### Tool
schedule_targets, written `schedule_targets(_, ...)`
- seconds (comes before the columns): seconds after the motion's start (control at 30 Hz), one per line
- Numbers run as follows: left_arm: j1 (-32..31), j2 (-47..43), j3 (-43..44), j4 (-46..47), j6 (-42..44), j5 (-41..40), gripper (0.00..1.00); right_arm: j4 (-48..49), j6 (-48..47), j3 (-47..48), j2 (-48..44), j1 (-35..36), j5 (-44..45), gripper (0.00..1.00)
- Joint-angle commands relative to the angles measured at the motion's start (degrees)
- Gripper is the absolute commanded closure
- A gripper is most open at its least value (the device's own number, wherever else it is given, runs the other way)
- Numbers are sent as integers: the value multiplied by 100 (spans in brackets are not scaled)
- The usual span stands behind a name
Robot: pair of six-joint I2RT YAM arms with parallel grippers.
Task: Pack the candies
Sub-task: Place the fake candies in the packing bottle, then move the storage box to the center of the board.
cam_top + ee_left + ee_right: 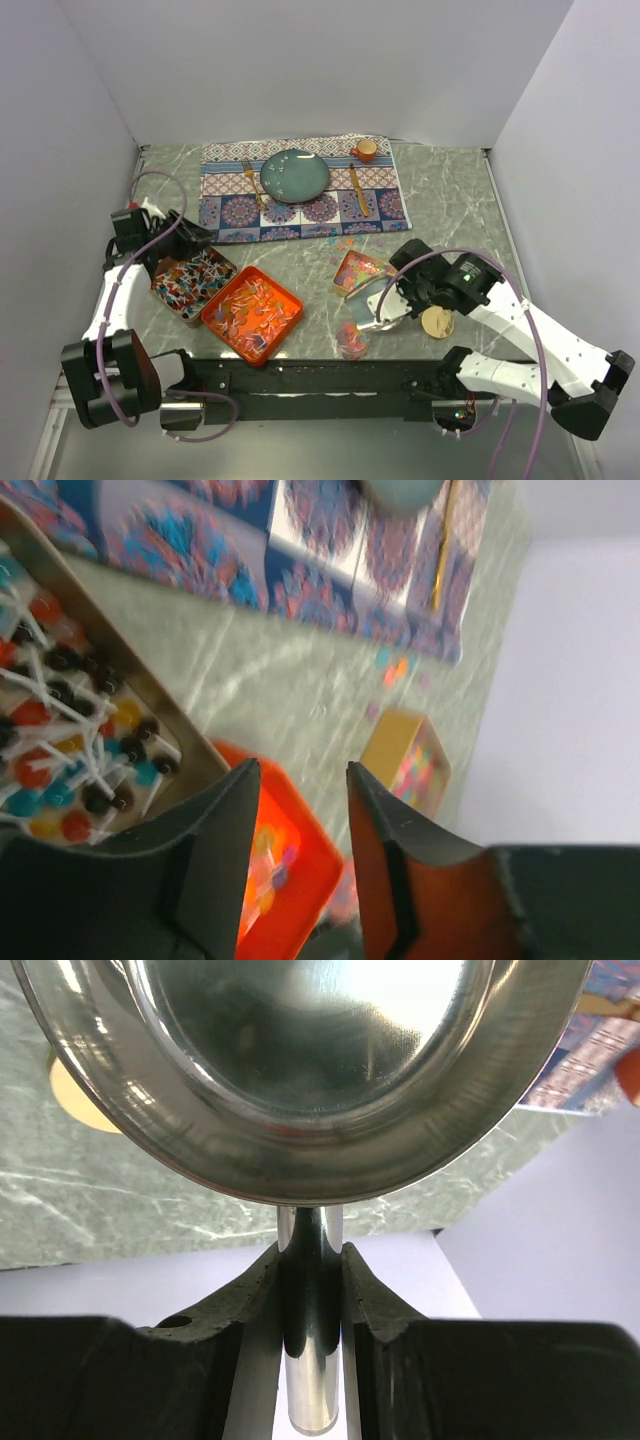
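- The left gripper (302,770) is open, with nothing between its fingers.
- Lollipop candies (70,720) fill the metal tray (150,685) right beside this gripper.
- Wrapped candies (265,850) lie in the orange tray (320,870) just past its fingertips.
- The right gripper (310,1255) is clamped on the handle of the silver scoop (300,1060), whose bowl is directly ahead of the fingertips, over the tabletop (120,1190).
- Pastel candies (360,270) sit in a small tray (340,277) just beyond the scoop.
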Motion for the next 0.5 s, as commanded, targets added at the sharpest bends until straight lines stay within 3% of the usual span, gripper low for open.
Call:
schedule_targets(0.0, -763, 536, 1119, -1311, 2030, 572, 52, 195, 527, 746, 100, -213, -208, 100)
schedule_targets(0.07, -1160, 1177, 2125, -2610, 2913, 240, 51, 380, 912, 992, 241, -468, -393, 100)
schedule_targets(0.13, -1679, 1642, 2587, -3453, 3820, -538, 51, 617, 1151, 1238, 461, -713, -490, 100)
schedule_targets(0.23, -2023, 1785, 2765, -3704, 4252, -1602, 49, 1020, 1599, 1589, 698, -1038, -666, 100)
schedule_targets(0.37, -2506, 1838, 2458, -3915, 5025, -2370, 47, 1373, 2371, 2012, 971, -1478, -842, 100)
schedule_targets(0.47, -2621, 1750, 2168, -3758, 5088, -2792, 47, 1496, 2724, 2144, 919, -1829, -1096, 100)
